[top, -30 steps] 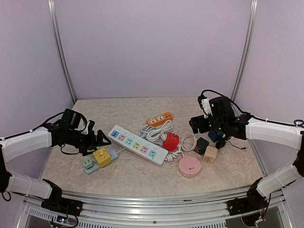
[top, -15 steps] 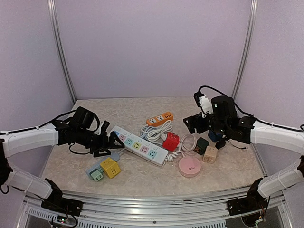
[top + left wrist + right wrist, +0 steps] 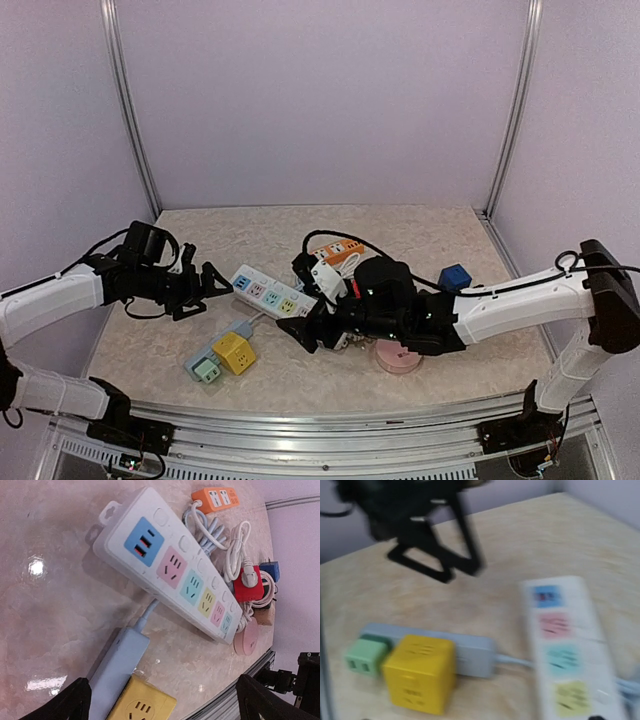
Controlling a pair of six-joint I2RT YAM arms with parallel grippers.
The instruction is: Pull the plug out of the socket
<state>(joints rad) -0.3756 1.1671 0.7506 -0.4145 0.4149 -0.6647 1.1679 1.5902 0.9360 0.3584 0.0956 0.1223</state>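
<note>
Right gripper swung centreward, it and left gripper (image 3: pixel 205 290) both gaping; we are counting one cubic yellow plug (image 3: pixel 420 672), one green plug (image 3: pixel 362 657), one slim grey socket (image 3: pixel 470 652).

Clutter on my table (image 3: pixel 450 230)
Orange strip (image 3: pixel 215 498) at the back, blue cube (image 3: pixel 454 277) to the right, pink disc (image 3: pixel 398 361) in front.

A beige, marble-patterned table (image 3: pixel 440 230) stands inside a small booth. A plain lilac back wall (image 3: pixel 320 100) closes the far side. Silvery metal posts (image 3: pixel 129 110) stand at the far corners. A grooved metal rail (image 3: pixel 330 428) lines the near edge. Soft glare (image 3: pixel 36 566) shines on the tabletop.
</note>
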